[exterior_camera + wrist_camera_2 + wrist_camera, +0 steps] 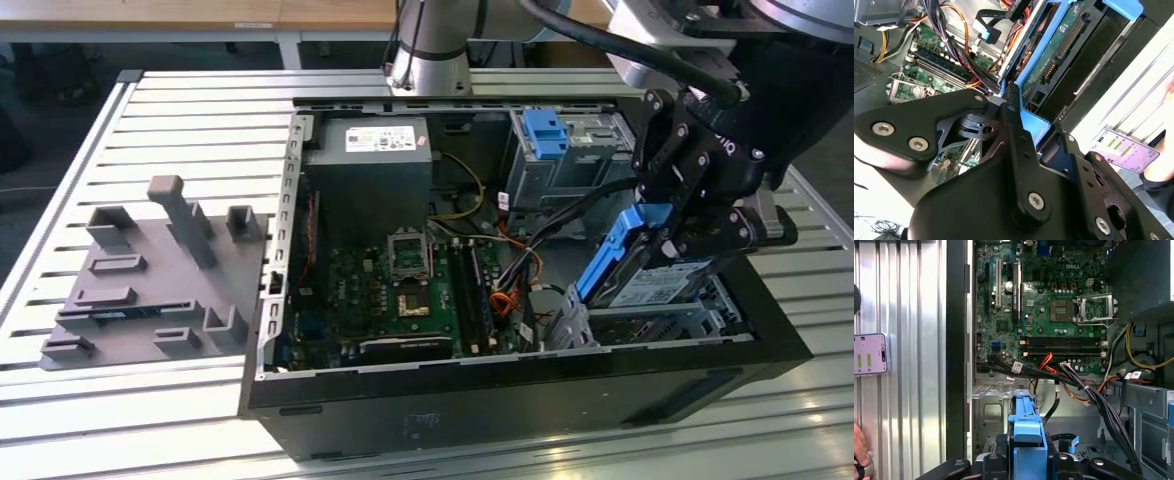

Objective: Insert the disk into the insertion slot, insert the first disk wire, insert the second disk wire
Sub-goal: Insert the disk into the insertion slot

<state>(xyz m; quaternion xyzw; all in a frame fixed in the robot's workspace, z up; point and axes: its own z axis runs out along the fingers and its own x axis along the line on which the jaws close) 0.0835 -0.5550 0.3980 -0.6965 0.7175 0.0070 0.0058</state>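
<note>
While the slatted table carries the open computer case, the gripper, at three o'clock in the exterior view, has its jaws clamped on the disk, tilted steeply, lower edge at the insertion slot.

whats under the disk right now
The slot, its silver metal showing beneath the tilted disk. The disk covers the slot's inside, so what lies there can't be seen.

We see a slatted metal table; an open black computer case stands on it centre-right in the exterior view, a grey plastic fixture at the exterior view's left
</note>
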